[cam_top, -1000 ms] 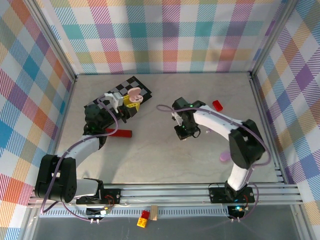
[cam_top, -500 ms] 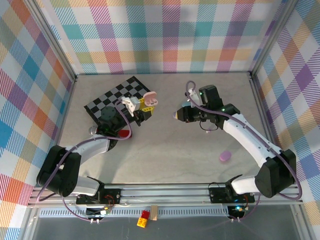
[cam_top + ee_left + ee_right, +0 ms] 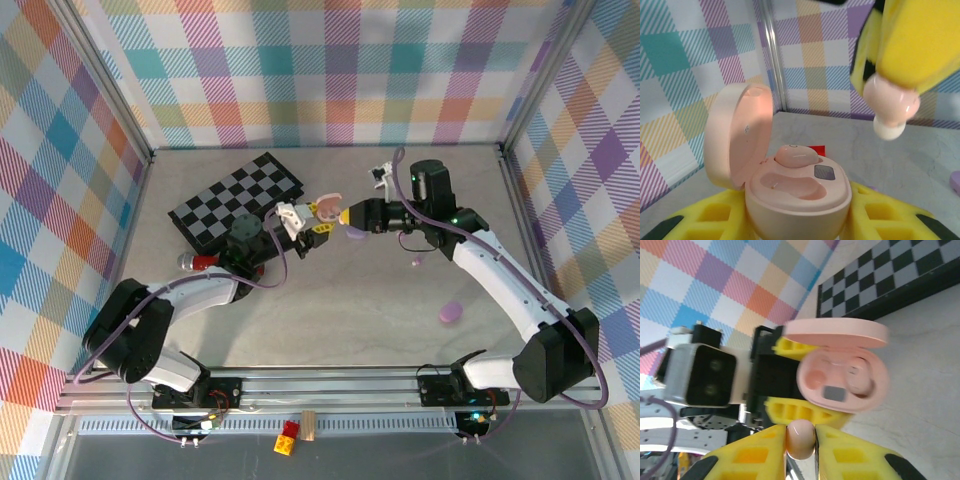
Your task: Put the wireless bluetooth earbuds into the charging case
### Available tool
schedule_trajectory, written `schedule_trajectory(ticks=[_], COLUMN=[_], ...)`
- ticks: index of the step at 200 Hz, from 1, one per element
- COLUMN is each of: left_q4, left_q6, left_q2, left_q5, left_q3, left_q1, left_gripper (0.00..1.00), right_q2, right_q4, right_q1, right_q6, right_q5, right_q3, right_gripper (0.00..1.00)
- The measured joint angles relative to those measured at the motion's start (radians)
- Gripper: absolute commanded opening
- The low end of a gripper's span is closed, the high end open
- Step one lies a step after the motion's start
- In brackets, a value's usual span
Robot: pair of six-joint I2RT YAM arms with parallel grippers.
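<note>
So the left tool (image 3: 796, 222) was clamped on the open pink charging case (image 3: 790, 192) with one pink earbud (image 3: 795, 155) sitting inside, while the right tool (image 3: 350, 215) pinched a second earbud (image 3: 890, 107) just off the case's 3 o'clock from above, both up off the desk (image 3: 330, 310).
</note>
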Motion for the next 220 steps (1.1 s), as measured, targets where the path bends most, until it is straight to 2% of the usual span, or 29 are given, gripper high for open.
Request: schedule_trajectory(ticks=[51, 220], left_q4=[-0.012, -0.020], left_q6=[0.032, 0.019], left_q2=[0.014, 0.026], left_q5=[0.000, 0.001], left_q3=[0.015, 0.057], left_q1=[-0.015, -0.047], left_gripper=[0.37, 0.37], right_q2=[0.011, 0.069], right_q4=[0.050, 0.063], right_q1=[0.000, 0.000], right_q6=[0.026, 0.029], right_q5=[-0.058, -0.046], right_q3=[0.026, 0.028], right_gripper=[0.19, 0.19])
